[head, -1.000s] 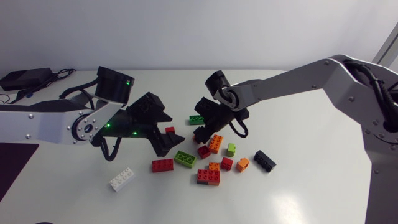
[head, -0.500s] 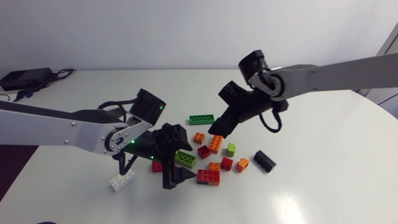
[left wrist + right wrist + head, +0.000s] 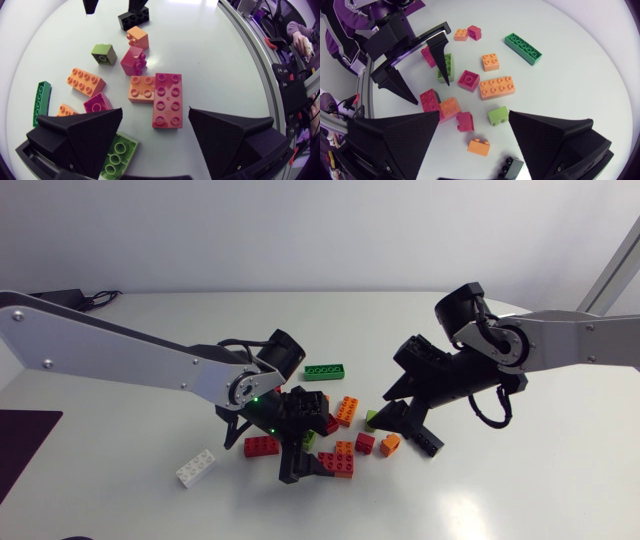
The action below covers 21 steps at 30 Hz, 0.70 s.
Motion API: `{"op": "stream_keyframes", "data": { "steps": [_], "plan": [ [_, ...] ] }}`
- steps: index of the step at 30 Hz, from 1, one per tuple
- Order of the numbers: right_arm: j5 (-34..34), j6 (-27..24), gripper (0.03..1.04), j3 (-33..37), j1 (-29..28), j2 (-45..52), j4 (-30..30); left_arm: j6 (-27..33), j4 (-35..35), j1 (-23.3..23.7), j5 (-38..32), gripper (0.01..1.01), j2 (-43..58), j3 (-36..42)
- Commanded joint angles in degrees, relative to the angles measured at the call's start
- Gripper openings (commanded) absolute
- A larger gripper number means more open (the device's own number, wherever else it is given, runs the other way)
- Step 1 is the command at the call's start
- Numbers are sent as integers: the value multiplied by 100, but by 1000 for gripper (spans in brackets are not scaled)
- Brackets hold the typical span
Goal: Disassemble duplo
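Descending over the brick pile, the left end effector (image 3: 308, 470) has travelled within the last second from the left middle of the frame to just below centre, while the right end effector (image 3: 402, 420) has pulled back from above the pile to its right side. The joined red-and-orange assembly (image 3: 337, 463) has not shifted; it lies on the counter (image 3: 520, 480) at the lower edge of the pile. In the left wrist view its red brick (image 3: 167, 100) sits between the spread fingers with the orange brick (image 3: 141, 89) against its side, and neither finger visibly touches it. The left end effector is therefore open and not yet gripping. The right end effector is also open and empty, standing near the black brick (image 3: 428, 442). Judgement: the approach is complete; closing on the red brick comes next, with the right arm placed to pull off the orange brick.
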Motion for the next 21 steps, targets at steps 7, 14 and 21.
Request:
{"op": "stream_keyframes", "data": {
  "steps": [7, 14, 21],
  "plan": [
    [-69, -45, 992, -322, 135, -400, -74, 505, -622, 54, 191, 687, 181, 279],
    [-69, -1, 992, -497, 179, -752, -109, 488, -763, -69, 218, 675, 181, 323],
    [-87, -9, 992, -664, 179, -1015, -162, 338, -974, -218, 200, 662, 225, 455]
  ]
}}
